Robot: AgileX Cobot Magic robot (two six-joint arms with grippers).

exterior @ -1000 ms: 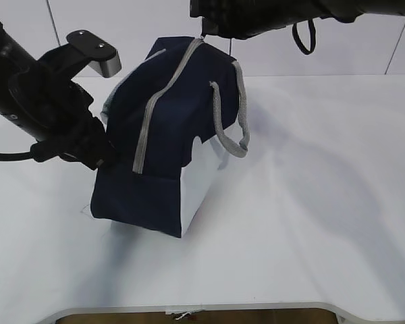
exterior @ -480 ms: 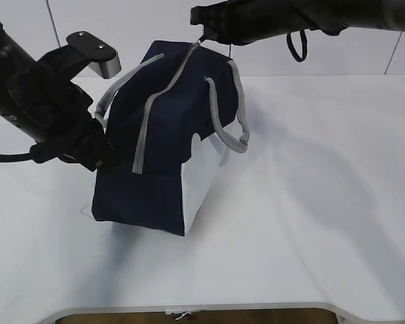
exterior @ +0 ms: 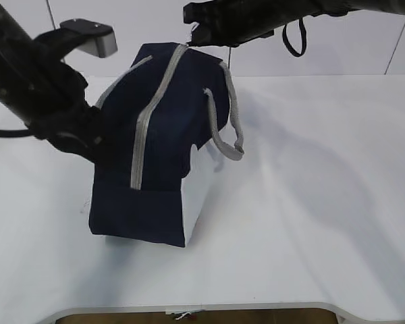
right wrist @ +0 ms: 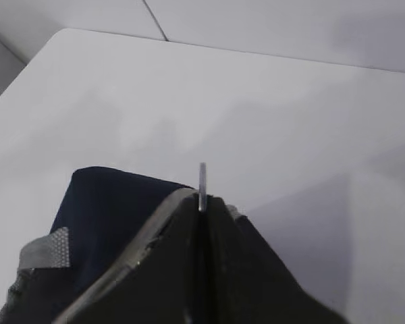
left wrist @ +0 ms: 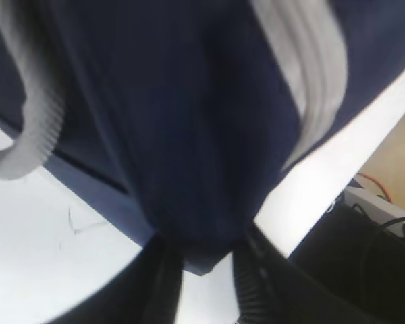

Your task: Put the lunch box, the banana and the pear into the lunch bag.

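Note:
The navy lunch bag (exterior: 162, 115) stands on the table, its grey zipper (exterior: 143, 135) running closed along the top. My right gripper (exterior: 192, 30) is at the bag's far top end, shut on the zipper's metal ring pull (right wrist: 202, 181), which shows edge-on between the fingertips of this right gripper (right wrist: 202, 202). My left gripper (exterior: 98, 145) is against the bag's left side. In the left wrist view the left gripper (left wrist: 206, 253) has its jaws apart with a fold of the lunch bag (left wrist: 189, 135) between them. The lunch box, banana and pear are out of view.
The white table (exterior: 310, 202) stretches to the right of the bag and ends at a front edge (exterior: 189, 307). A grey webbing handle (exterior: 223, 128) hangs down the bag's right side. A black strap loop (exterior: 293, 37) dangles from the right arm.
The left arm has risen beside the bag. The right gripper has drifted left with the ring pull, and the bag's top has leaned left with it.

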